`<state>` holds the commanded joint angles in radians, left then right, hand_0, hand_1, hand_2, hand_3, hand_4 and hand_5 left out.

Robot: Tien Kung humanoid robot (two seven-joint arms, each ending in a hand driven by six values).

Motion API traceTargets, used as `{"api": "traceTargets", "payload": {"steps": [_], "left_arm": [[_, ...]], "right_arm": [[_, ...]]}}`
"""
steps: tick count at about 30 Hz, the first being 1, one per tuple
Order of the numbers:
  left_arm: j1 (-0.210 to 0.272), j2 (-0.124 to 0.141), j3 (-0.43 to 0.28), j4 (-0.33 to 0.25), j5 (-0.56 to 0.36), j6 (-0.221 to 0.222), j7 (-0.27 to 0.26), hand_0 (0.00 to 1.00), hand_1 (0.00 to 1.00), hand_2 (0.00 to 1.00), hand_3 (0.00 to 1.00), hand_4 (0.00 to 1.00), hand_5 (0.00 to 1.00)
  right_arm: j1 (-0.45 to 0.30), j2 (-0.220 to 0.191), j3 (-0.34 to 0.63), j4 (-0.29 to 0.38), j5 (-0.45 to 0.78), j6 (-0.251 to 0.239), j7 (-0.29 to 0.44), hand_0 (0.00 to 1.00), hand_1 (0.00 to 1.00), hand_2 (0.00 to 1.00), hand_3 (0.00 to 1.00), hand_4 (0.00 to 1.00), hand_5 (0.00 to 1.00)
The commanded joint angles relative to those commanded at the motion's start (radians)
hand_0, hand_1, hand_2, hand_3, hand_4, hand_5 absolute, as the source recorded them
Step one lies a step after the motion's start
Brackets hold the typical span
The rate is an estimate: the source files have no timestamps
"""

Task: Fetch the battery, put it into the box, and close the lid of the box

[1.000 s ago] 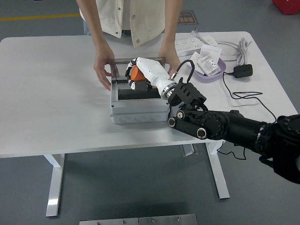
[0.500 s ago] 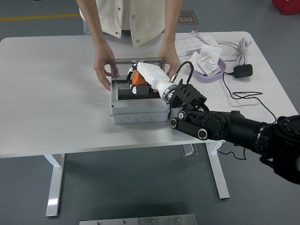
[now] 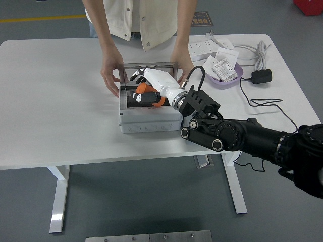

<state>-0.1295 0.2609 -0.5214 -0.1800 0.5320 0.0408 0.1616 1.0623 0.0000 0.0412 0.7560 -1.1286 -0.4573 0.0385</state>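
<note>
1. Now the orange cylindrical battery (image 3: 147,91) lies inside the grey plastic box (image 3: 150,120), aslant across the opening, its right end reaching the near rim.
2. Over it hangs the robot's white five-fingered right hand (image 3: 151,82); the fingers look spread and relaxed, and I judge they grip nothing, though part of the battery is hidden under the palm.
3. Behind the hand stands the box's clear hinged lid (image 3: 151,66), upright at the far edge. A person's two hands, one (image 3: 112,75) at the left and the other (image 3: 182,65) at the right, steady the lid and box.
4. Judged from this, placing is done and closing the lid is the step in hand. To do it well, lift the hand clear of the battery without nudging it, reach behind the lid's top edge, then draw it down and toward the robot evenly so it seats flat.
5. Mind the person's fingers at the rim.
6. Farther right on the white table (image 3: 55,96) sits a purple dish (image 3: 233,79), well apart.
</note>
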Motion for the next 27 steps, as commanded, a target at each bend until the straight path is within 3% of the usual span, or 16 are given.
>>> {"api": "traceTargets", "payload": {"steps": [7, 18, 22, 27], "left_arm": [[0.006, -0.002, 0.003, 0.0, -0.004, 0.0, -0.001, 0.618, 0.766, 0.679, 0.73, 0.683, 0.222], [0.028, -0.008, -0.01, 0.0, 0.003, 0.0, 0.005, 0.618, 0.765, 0.676, 0.731, 0.682, 0.221], [0.025, -0.005, 0.004, 0.0, -0.012, 0.001, 0.001, 0.618, 0.765, 0.676, 0.732, 0.682, 0.22], [0.016, -0.003, 0.021, 0.0, -0.029, 0.0, -0.003, 0.617, 0.765, 0.676, 0.733, 0.682, 0.22]], "right_arm": [[-0.005, 0.0, 0.045, 0.054, -0.041, 0.002, -0.015, 0.82, 0.712, 0.721, 0.802, 0.894, 0.462], [-0.003, 0.0, 0.209, 0.242, -0.115, 0.067, -0.089, 0.82, 0.713, 0.712, 0.803, 0.887, 0.47], [0.033, 0.0, 0.227, 0.246, -0.114, 0.081, -0.096, 0.816, 0.702, 0.688, 0.794, 0.854, 0.47], [0.088, 0.0, 0.203, 0.179, -0.082, 0.091, -0.097, 0.802, 0.698, 0.688, 0.794, 0.843, 0.473]]}}
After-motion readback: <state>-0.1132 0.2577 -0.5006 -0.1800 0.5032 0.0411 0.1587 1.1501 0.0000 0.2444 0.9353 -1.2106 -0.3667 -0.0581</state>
